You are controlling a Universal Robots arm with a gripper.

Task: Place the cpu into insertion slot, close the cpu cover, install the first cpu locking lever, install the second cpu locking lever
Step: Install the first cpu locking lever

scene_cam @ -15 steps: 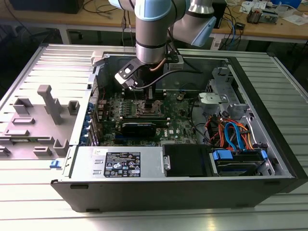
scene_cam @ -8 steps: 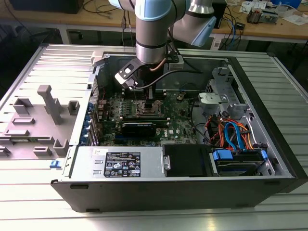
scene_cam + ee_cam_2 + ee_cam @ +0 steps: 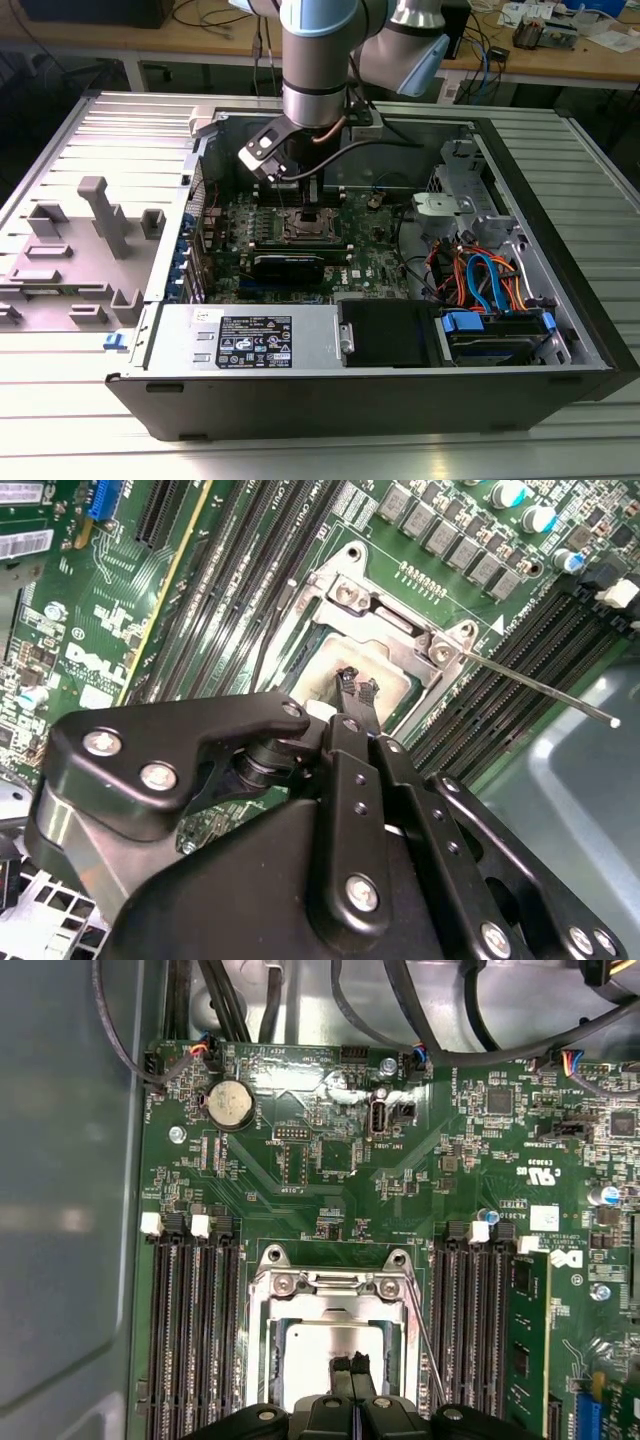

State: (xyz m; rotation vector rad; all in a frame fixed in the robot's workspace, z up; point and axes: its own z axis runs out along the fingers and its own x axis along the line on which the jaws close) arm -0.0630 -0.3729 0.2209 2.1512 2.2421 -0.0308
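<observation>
- The pincer [image 3: 351, 1367] is narrow, its fingertips nearly together with nothing seen between them, right over the cpu [image 3: 310, 1370].
- The cpu lies in the insertion slot [image 3: 305, 225], and the cpu cover [image 3: 335, 1305] is down around it.
- A thin locking lever [image 3: 540, 687] juts out free beside the memory slots [image 3: 190, 1340].
- The open computer case [image 3: 400, 385] rests on the bench [image 3: 60, 420].

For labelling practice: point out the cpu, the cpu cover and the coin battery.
cpu [image 3: 310, 1358]: first wrist view, metal top.
cpu cover [image 3: 266, 1345]: first wrist view, frame's side bar.
coin battery [image 3: 228, 1105]: first wrist view, flat face.
</observation>
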